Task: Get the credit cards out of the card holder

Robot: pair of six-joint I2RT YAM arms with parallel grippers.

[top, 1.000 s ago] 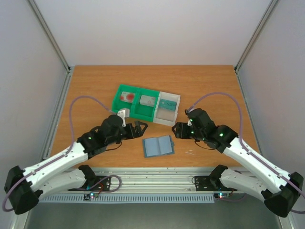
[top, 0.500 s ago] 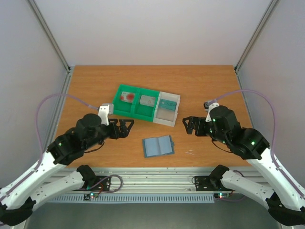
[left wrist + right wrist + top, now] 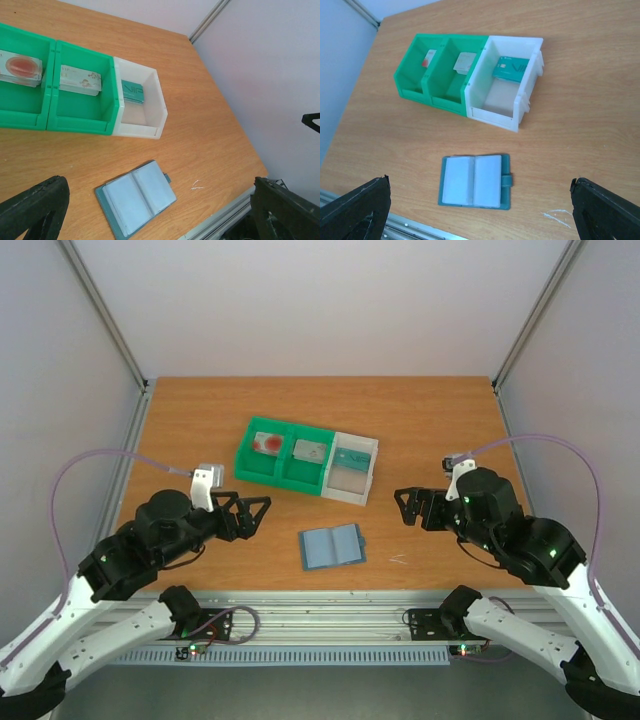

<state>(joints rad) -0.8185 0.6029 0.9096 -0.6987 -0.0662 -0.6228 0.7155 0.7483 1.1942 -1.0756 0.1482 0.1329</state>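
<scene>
The card holder (image 3: 332,546) lies open and flat on the table, showing pale grey-blue pockets and a teal rim. It also shows in the left wrist view (image 3: 136,197) and the right wrist view (image 3: 475,181). A white and pink card with a red mark (image 3: 266,443), a grey card (image 3: 310,451) and a teal card (image 3: 354,456) lie in separate bin compartments. My left gripper (image 3: 250,515) is open and empty, raised to the left of the holder. My right gripper (image 3: 402,508) is open and empty, raised to its right. Its fingers (image 3: 357,207) frame the holder.
A green two-compartment bin (image 3: 283,472) joined to a white bin (image 3: 350,485) stands behind the holder. A small white scratch (image 3: 398,560) marks the table to the holder's right. The metal rail (image 3: 320,615) runs along the near edge. Grey walls enclose the table.
Both arms have drawn back from the card holder. The left gripper moved left and the right gripper moved right, both rising. The holder and cards have not moved.
</scene>
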